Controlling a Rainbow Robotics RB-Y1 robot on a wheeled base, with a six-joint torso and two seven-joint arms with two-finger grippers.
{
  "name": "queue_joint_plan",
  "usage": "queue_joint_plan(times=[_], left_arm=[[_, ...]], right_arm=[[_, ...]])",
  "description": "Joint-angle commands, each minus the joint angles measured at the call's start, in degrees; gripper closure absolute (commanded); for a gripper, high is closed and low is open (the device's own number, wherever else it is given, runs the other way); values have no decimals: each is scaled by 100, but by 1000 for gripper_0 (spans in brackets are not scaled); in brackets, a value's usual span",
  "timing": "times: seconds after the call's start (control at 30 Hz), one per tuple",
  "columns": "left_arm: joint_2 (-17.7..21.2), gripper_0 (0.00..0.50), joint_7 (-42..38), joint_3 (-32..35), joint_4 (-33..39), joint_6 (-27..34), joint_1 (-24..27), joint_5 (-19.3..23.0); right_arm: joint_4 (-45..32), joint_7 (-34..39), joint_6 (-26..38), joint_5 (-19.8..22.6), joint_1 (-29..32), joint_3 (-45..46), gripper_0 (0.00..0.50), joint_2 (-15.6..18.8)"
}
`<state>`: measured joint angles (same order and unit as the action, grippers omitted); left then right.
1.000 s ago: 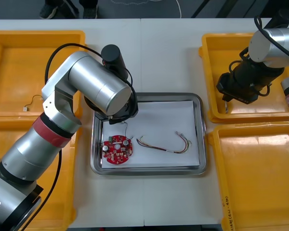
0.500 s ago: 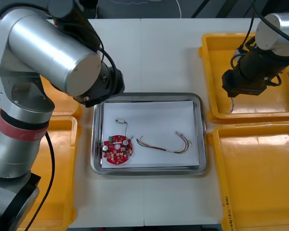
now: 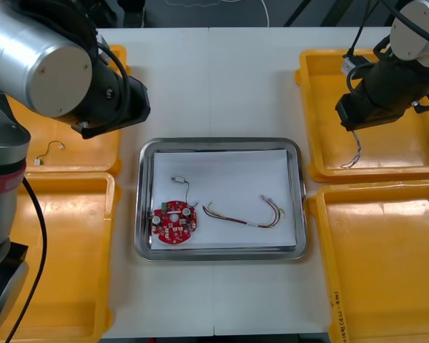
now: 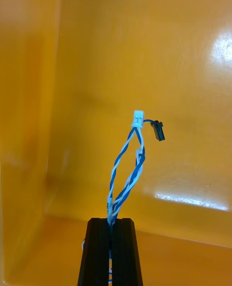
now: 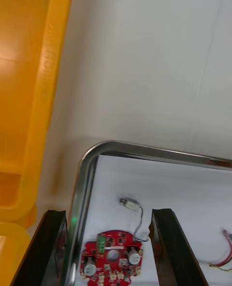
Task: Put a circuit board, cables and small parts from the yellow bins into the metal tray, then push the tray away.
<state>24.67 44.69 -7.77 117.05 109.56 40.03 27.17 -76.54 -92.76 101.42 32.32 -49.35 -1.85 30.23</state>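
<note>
Right wrist view — blue-and-white cable (image 4: pixel 135 170) between right gripper's (image 4: pixel 110 222) fingers

You have a light table (image 3: pixel 222 78); metal tray (image 3: pixel 219 141) at its middle; two yellow bins (image 3: pixel 379 257) flanking it on either side.

Shiny metal tray (image 3: pixel 219 141) lined white, perhaps paper; glossy plastic yellow bins (image 3: pixel 386 286); matt light table (image 3: pixel 222 78).
</note>
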Motion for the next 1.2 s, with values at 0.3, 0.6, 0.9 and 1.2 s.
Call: queue_joint_plan(times=[0.3, 0.6, 0.9, 1.2], left_arm=[[811, 0, 2202, 1094, -728, 44, 251, 421], [1207, 0, 3142, 1665, -1501, 44, 242, 491], [1497, 0, 3397, 1770, -2169, 44, 242, 500], [1558, 0, 3520, 1770, -2907, -136, 251, 500]], right_arm=[[-564, -1464, 255, 3, -286, 159, 500, 343], [-1039, -2378, 440, 20, -294, -96, 500, 352], [-1689, -2536, 536, 64, -294, -685, 500, 352], [-2137, -2835, 536, 671, -294, -878, 500, 193]])
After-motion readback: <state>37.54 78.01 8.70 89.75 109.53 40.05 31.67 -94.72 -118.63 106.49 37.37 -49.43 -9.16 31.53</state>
